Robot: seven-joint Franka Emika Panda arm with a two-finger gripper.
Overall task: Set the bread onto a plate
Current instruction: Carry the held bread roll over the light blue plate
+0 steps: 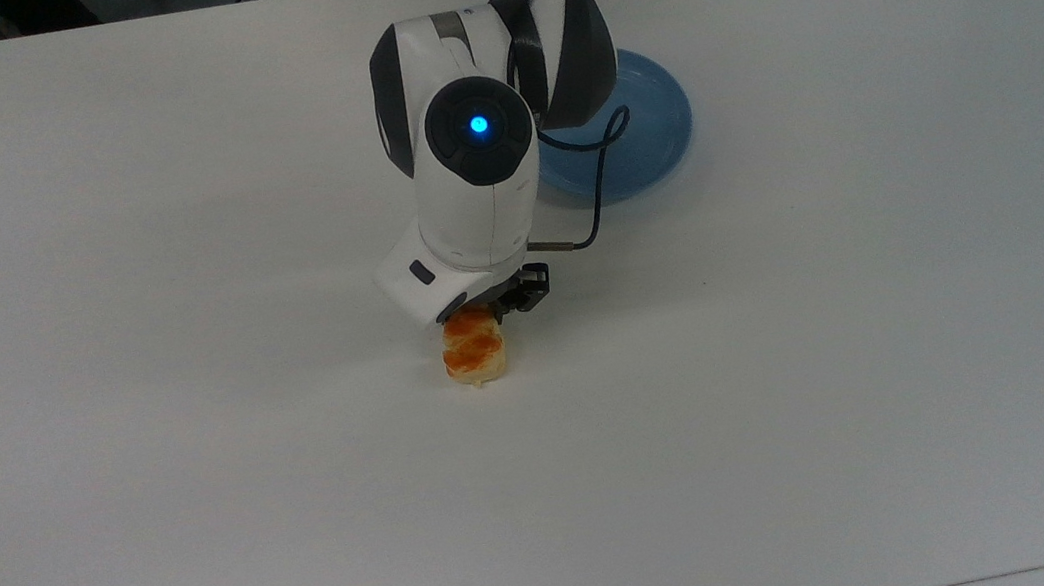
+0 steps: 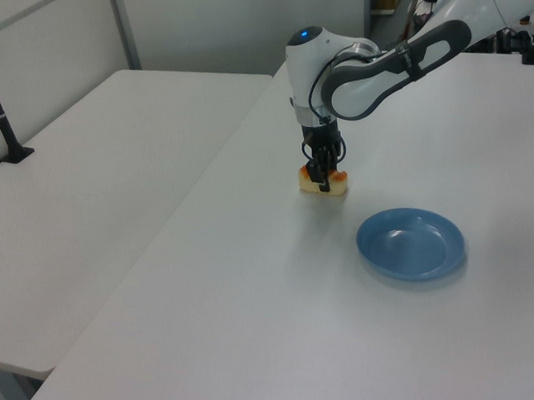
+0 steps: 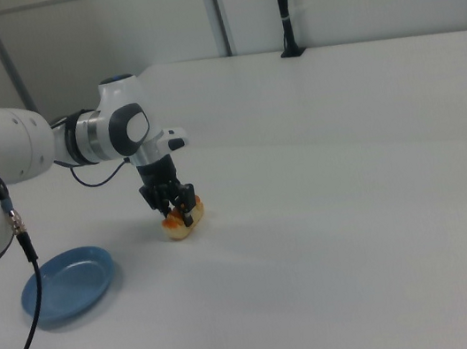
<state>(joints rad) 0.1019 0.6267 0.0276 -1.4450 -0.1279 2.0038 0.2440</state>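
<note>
- The white table [image 1: 211, 536] has wide bare room on every side of the bread [image 1: 475, 350]; in the top view the bread lies near the table's middle, well apart from all four edges.
- In the left view a second white table [image 2: 95, 173] adjoins on the left view's left, with a straight seam between the two tops.
- A black post [image 3: 281, 5] stands at the far table edge in the right view, well away from the arm.
- The plate [image 2: 411, 243] sits flat on the table, apart from the bread, with clear surface between them; in the top view it lies farther back and to the top view's right, partly behind the arm [image 1: 475, 168].
- A black cable [image 1: 602, 171] loops from the wrist across the plate's near part in the top view.
- The gripper [image 2: 322, 173] points straight down over the bread, its dark fingers [image 3: 169, 200] standing on either side of the pastry's middle; whether they press it or only straddle it, I cannot tell.
- The bread is a short oblong bar, pale yellow at the sides, with glossy orange-brown lobes on top; its far end is hidden under the gripper in the top view.
- The bread appears to rest on the table.
- The plate is round, shallow, plain blue, with a raised rim.
</note>
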